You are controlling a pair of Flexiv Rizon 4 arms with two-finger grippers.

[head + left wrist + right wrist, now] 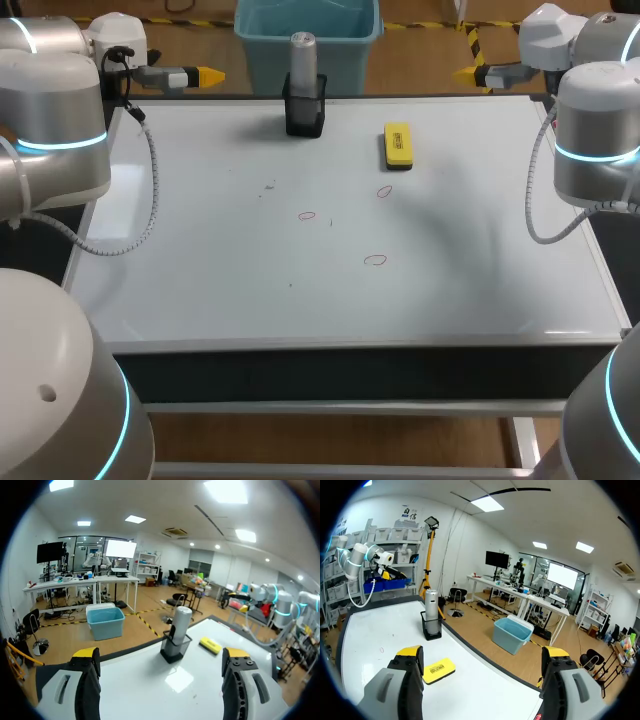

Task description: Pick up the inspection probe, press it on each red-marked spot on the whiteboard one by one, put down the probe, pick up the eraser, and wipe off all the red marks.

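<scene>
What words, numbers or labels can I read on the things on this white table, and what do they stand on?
Nothing here can be read.
On the yellow eraser: a dark label with print on its top face, too small and blurred to make out.
On the whiteboard: the red marks are three small hand-drawn loops, not letters or numbers.
On the probe and its black holder: no writing shows.

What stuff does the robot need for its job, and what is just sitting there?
For the job:
- inspection probe, standing in its black holder
- yellow eraser
- three red marks
- whiteboard
- left gripper and right gripper, both open

Just there:
- faint dark specks on the whiteboard
</scene>
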